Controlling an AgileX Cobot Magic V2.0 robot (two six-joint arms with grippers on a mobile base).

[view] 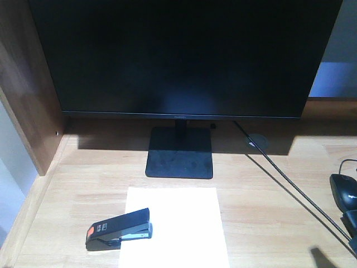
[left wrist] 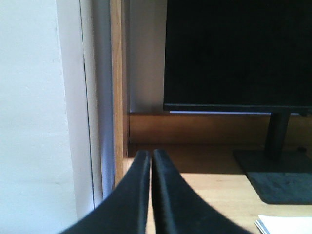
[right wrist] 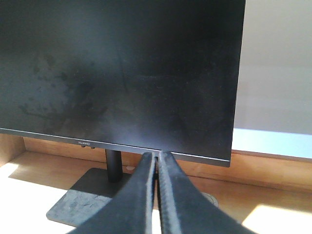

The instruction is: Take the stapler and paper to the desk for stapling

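Observation:
The black stapler (view: 119, 229) lies on the desk (view: 268, 223) at the front left, its orange-red patch at the left end and its right end resting over the left edge of the paper (view: 178, 223). The white sheet lies flat in front of the monitor stand; one corner of the paper (left wrist: 285, 224) shows in the left wrist view. My left gripper (left wrist: 150, 153) is shut on nothing, near the desk's left side and pointing at the back wall. My right gripper (right wrist: 157, 155) is also shut and empty, pointing at the monitor's lower edge. Neither touches the stapler or the paper.
A large black monitor (view: 184, 56) on a square base (view: 179, 153) fills the back of the desk. A wooden side panel (view: 25, 84) bounds the left. A black mouse (view: 344, 190), a dark cable (view: 290, 178) and a round grommet (view: 256, 142) are at the right.

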